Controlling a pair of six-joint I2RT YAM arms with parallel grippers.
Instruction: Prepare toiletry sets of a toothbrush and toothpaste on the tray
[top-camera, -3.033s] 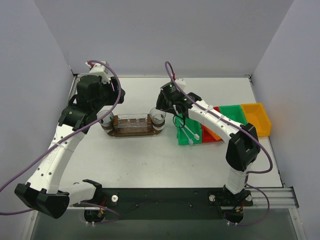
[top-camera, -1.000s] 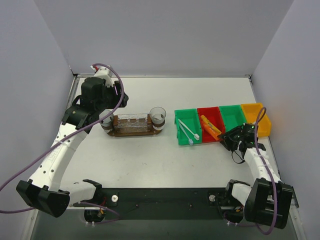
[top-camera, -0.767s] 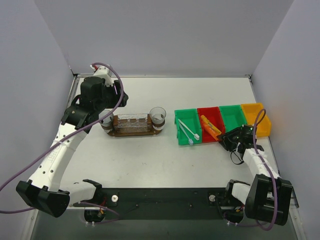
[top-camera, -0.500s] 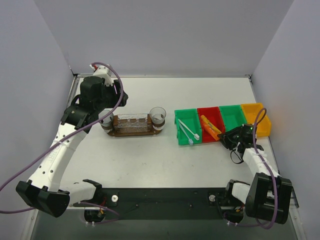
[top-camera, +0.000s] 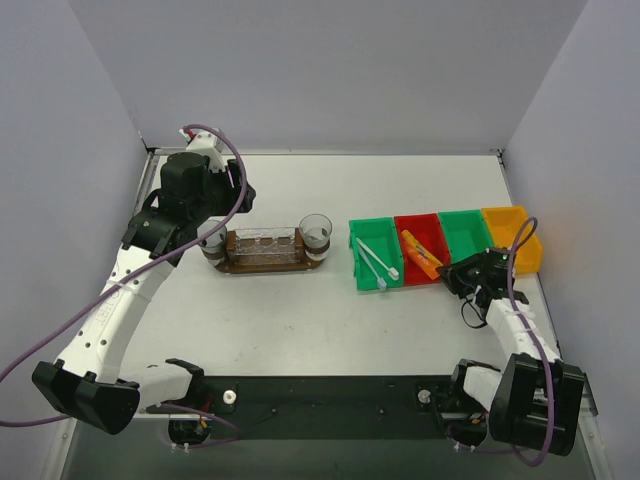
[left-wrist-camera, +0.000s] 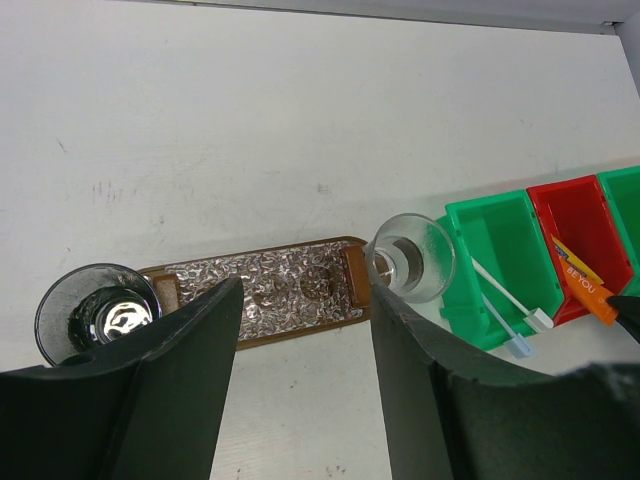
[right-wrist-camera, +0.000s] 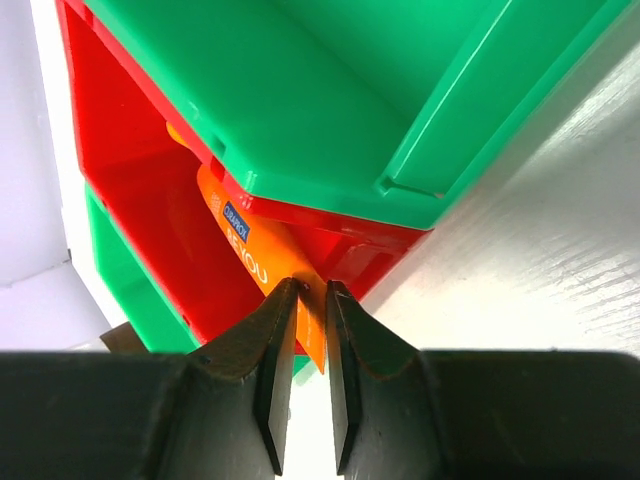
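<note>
Tray (top-camera: 264, 268) lies on the table (top-camera: 300, 320) left of the bins, with a clear cup (left-wrist-camera: 98, 313) at each end. The left gripper (left-wrist-camera: 305, 295) hangs over it, jaws spread. A white and a light blue toothbrush lie in the left green bin (top-camera: 358, 258). An orange toothpaste tube (right-wrist-camera: 250, 255) juts from the red bin (right-wrist-camera: 150, 200), its end pinched by the right gripper (right-wrist-camera: 312, 300).

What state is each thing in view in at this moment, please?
left gripper, open above the tray.
right gripper, shut on the flat end of the toothpaste tube.
toothpaste tube, lying in the red bin, end past its front edge.
toothbrushes, two lying loose in the green bin.
clear cups, upright, one at each tray end.
tray, flat, no set on it.
</note>
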